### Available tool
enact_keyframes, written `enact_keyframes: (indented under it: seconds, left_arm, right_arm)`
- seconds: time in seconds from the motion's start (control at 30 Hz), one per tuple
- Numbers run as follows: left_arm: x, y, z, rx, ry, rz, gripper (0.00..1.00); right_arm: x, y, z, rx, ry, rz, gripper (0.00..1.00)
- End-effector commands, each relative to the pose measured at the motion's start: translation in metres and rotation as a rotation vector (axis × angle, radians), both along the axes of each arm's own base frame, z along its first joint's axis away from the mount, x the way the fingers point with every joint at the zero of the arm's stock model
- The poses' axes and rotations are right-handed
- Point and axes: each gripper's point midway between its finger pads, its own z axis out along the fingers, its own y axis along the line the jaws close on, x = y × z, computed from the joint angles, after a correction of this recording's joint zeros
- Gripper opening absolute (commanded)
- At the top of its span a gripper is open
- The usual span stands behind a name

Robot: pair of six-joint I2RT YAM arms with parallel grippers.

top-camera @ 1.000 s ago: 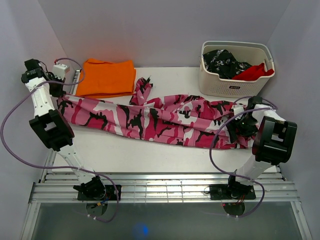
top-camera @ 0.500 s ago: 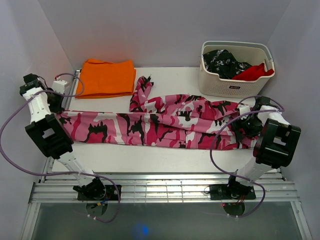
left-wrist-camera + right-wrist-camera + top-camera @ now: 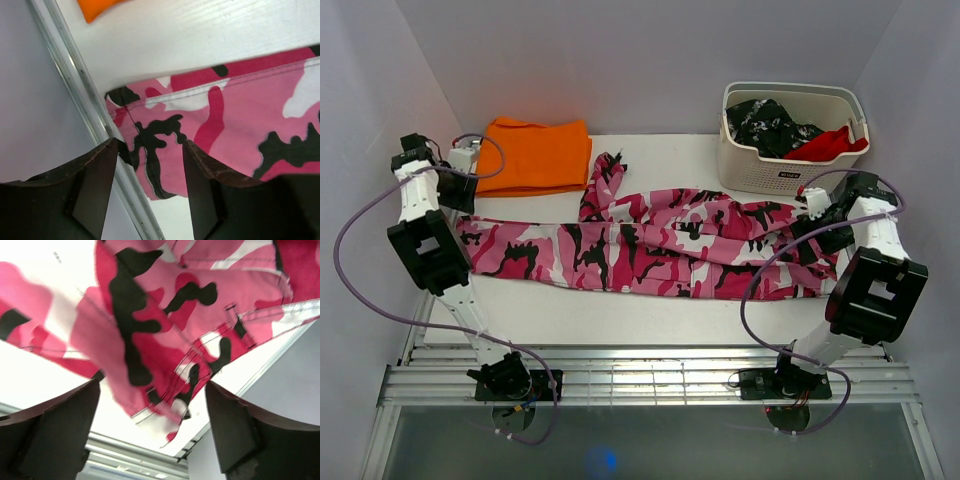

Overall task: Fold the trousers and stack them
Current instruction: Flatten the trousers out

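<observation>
The left arm has moved lower and the right arm higher. The long pink, white and black camouflage cloth trousers (image 3: 650, 250) lie stretched across the white table (image 3: 670, 160). The left gripper (image 3: 149, 145) hovers over the hem with jaws apart, and the right gripper (image 3: 151, 385) over the opposite end, jaws also apart.

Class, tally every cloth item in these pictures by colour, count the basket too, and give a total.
Pink camouflage trousers: 1
Orange cloth: 1
Black-and-white speckled garment: 1
Red cloth: 1
Basket: 1
Total: 5

trousers (image 3: 650, 245) across the table (image 3: 620, 318), cloth (image 3: 535, 155) behind left, basket (image 3: 790, 165) behind right
</observation>
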Motion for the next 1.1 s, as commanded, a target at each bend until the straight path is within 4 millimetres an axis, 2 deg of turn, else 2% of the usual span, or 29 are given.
enact_keyframes:
  seconds: [0.0, 0.03, 0.07, 0.1, 0.17, 0.2, 0.23, 0.27, 0.33, 0.37, 0.4, 0.47, 0.5, 0.53, 0.6, 0.63, 0.67, 0.7, 0.73, 0.77, 0.8, 0.83, 0.87, 0.9, 0.93, 0.97, 1.0, 1.03, 1.07]
  left_arm:
    - [-0.019, -0.016, 0.041, -0.032, -0.085, -0.009, 0.65]
    - [-0.032, -0.024, 0.020, -0.062, -0.036, -0.010, 0.65]
    - [-0.034, -0.029, 0.019, -0.068, -0.055, -0.018, 0.61]
    - [-0.039, -0.035, 0.009, -0.085, -0.038, -0.021, 0.60]
    - [-0.053, -0.051, -0.020, -0.141, 0.015, -0.010, 0.56]
    - [-0.058, -0.056, -0.028, -0.157, 0.031, -0.004, 0.53]
    - [-0.062, -0.060, -0.036, -0.174, 0.046, 0.011, 0.52]
    - [-0.075, -0.065, -0.055, -0.191, 0.083, 0.018, 0.50]
    - [-0.091, -0.065, -0.072, -0.176, 0.131, 0.034, 0.46]
    - [-0.098, -0.065, -0.078, -0.163, 0.143, 0.030, 0.45]
    - [-0.117, -0.068, -0.092, -0.166, 0.191, 0.036, 0.44]
    - [-0.134, -0.062, -0.093, -0.151, 0.199, 0.048, 0.43]
    - [-0.153, -0.064, -0.102, -0.160, 0.237, 0.057, 0.43]
    - [-0.166, -0.056, -0.101, -0.146, 0.244, 0.078, 0.42]
    - [-0.192, -0.046, -0.105, -0.127, 0.277, 0.079, 0.40]
    - [-0.213, -0.048, -0.113, -0.127, 0.316, 0.077, 0.40]
    - [-0.222, -0.045, -0.107, -0.106, 0.305, 0.073, 0.40]
    - [-0.247, -0.036, -0.107, -0.091, 0.323, 0.067, 0.40]
    - [-0.261, -0.037, -0.108, -0.093, 0.349, 0.061, 0.39]
    - [-0.275, -0.032, -0.102, -0.084, 0.349, 0.057, 0.39]
    - [-0.281, -0.030, -0.091, -0.087, 0.327, 0.061, 0.40]
    - [-0.271, -0.038, -0.066, -0.130, 0.249, -0.033, 0.45]
    - [-0.251, -0.044, -0.036, -0.143, 0.129, -0.095, 0.51]
    - [-0.220, -0.056, 0.002, -0.134, -0.014, -0.164, 0.60]
    - [-0.189, -0.075, 0.031, -0.164, -0.102, -0.187, 0.64]
    - [-0.145, -0.108, 0.063, -0.165, -0.196, -0.277, 0.65]
    - [-0.109, -0.125, 0.084, -0.207, -0.266, -0.243, 0.66]
    - [-0.084, -0.149, 0.097, -0.285, -0.312, -0.243, 0.66]
    - [-0.062, -0.157, 0.093, -0.358, -0.307, -0.204, 0.66]
  right_arm:
    - [-0.017, 0.012, 0.021, 0.034, -0.013, 0.079, 0.88]
    - [-0.021, 0.014, 0.017, 0.040, 0.004, 0.081, 0.84]
    - [-0.025, 0.013, 0.010, 0.039, 0.032, 0.080, 0.79]
    - [-0.032, 0.014, 0.000, 0.045, 0.070, 0.078, 0.69]
    - [-0.038, 0.011, -0.013, 0.038, 0.108, 0.066, 0.63]
    - [-0.040, 0.011, -0.020, 0.035, 0.127, 0.065, 0.57]
    - [-0.045, 0.011, -0.028, 0.033, 0.147, 0.061, 0.56]
    - [-0.047, 0.007, -0.033, 0.009, 0.155, 0.057, 0.55]
    - [-0.046, 0.001, -0.042, -0.020, 0.156, 0.058, 0.54]
    - [-0.054, -0.002, -0.050, -0.039, 0.186, 0.060, 0.53]
    - [-0.055, -0.005, -0.054, -0.059, 0.184, 0.062, 0.52]
    - [-0.069, -0.008, -0.063, -0.082, 0.216, 0.085, 0.52]
    - [-0.073, -0.010, -0.065, -0.094, 0.218, 0.095, 0.52]
    - [-0.077, -0.011, -0.067, -0.106, 0.221, 0.107, 0.51]
    - [-0.097, -0.021, -0.073, -0.169, 0.255, 0.151, 0.51]
    - [-0.100, -0.026, -0.075, -0.191, 0.253, 0.167, 0.51]
    - [-0.108, -0.035, -0.073, -0.222, 0.256, 0.190, 0.50]
    - [-0.126, -0.039, -0.079, -0.226, 0.288, 0.216, 0.49]
    - [-0.132, -0.043, -0.079, -0.231, 0.296, 0.229, 0.49]
    - [-0.144, -0.047, -0.077, -0.232, 0.313, 0.244, 0.49]
    - [-0.145, -0.048, -0.072, -0.218, 0.290, 0.272, 0.50]
    - [-0.149, -0.030, -0.059, -0.132, 0.263, 0.313, 0.53]
    - [-0.137, -0.016, -0.042, -0.060, 0.191, 0.343, 0.57]
    - [-0.105, -0.011, -0.013, -0.033, 0.066, 0.333, 0.62]
    - [-0.076, 0.007, 0.010, 0.038, -0.036, 0.314, 0.69]
    - [-0.046, 0.030, 0.027, 0.100, -0.084, 0.322, 0.73]
    - [-0.007, 0.065, 0.055, 0.164, -0.153, 0.313, 0.77]
    - [0.028, 0.091, 0.073, 0.184, -0.232, 0.315, 0.79]
    - [0.054, 0.137, 0.078, 0.211, -0.261, 0.365, 0.80]
